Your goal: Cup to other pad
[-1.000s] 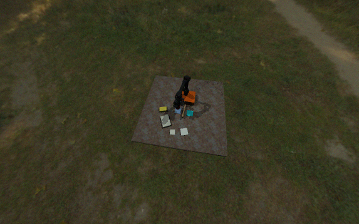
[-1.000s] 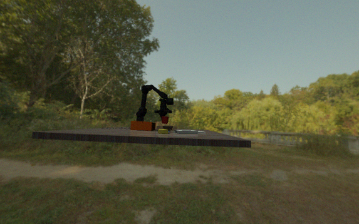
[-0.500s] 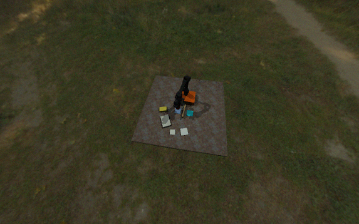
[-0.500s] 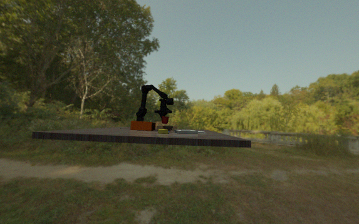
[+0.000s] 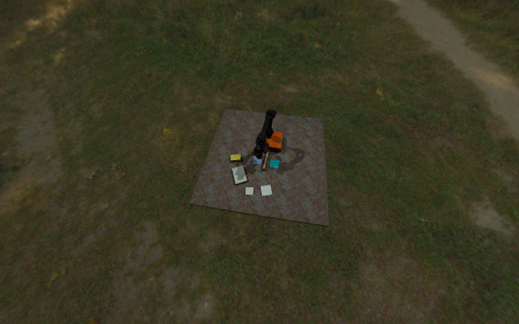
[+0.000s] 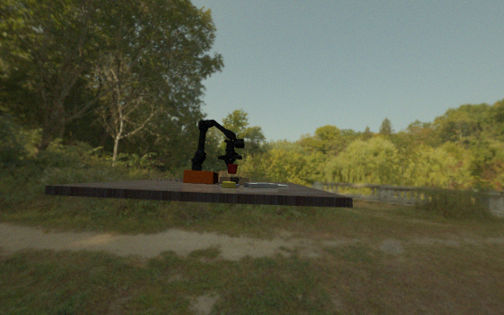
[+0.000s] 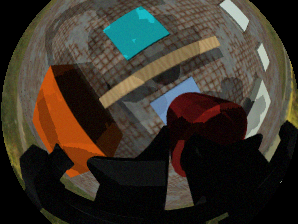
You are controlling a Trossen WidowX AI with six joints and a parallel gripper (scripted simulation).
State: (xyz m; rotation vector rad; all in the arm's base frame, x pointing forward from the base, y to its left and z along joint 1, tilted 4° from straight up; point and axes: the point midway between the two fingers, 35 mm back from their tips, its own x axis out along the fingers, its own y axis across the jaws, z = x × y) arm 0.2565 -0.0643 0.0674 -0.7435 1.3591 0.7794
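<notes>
My gripper (image 5: 258, 153) (image 6: 232, 164) (image 7: 170, 128) is shut on the dark red cup (image 6: 232, 169) (image 7: 206, 121) and holds it upright, lifted clear of the board. In the wrist view the cup hangs just over the light blue pad (image 5: 257, 160) (image 7: 178, 95). The teal pad (image 5: 274, 164) (image 7: 136, 31) lies a short way off, beyond a thin wooden stick (image 5: 264, 160) (image 7: 160, 72) that lies between the two pads. I cannot see the marbles inside the cup.
An orange box (image 5: 274, 140) (image 6: 200, 177) (image 7: 56, 123) stands by the arm's base. A yellow block (image 5: 235, 157) (image 6: 229, 185), a grey flat book (image 5: 239, 175) and two white tiles (image 5: 249, 191) (image 5: 265, 190) lie on the brown board (image 5: 297, 199) (image 6: 148, 193). Grass surrounds it.
</notes>
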